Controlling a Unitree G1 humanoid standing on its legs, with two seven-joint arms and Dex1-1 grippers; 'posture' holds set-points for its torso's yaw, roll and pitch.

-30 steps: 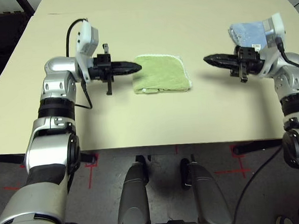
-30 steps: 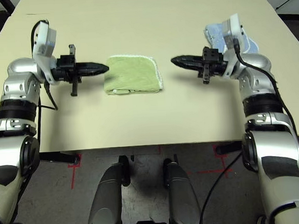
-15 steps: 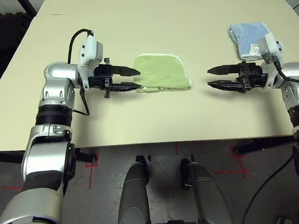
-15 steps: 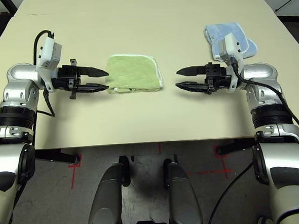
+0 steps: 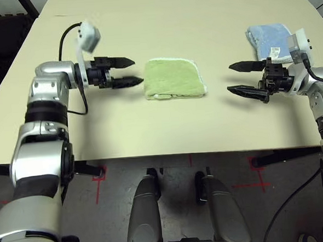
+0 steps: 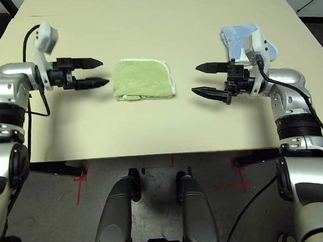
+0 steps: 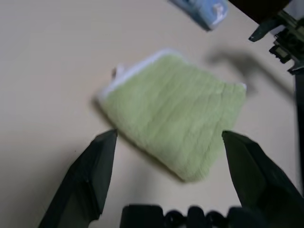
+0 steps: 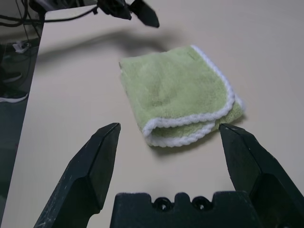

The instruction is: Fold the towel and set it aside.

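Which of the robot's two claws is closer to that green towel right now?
The left. The left gripper hovers open just off the green towel on its left side, not touching. The right gripper, also open, sits farther off on the other side, near the blue cloth.

The light blue folded cloth (image 5: 268, 40) is partly covered by the right arm's wrist camera (image 5: 299, 39) in the head views and cut by the picture's edge in the left wrist view. The print on its small white tag (image 5: 275, 51) is too small to read.
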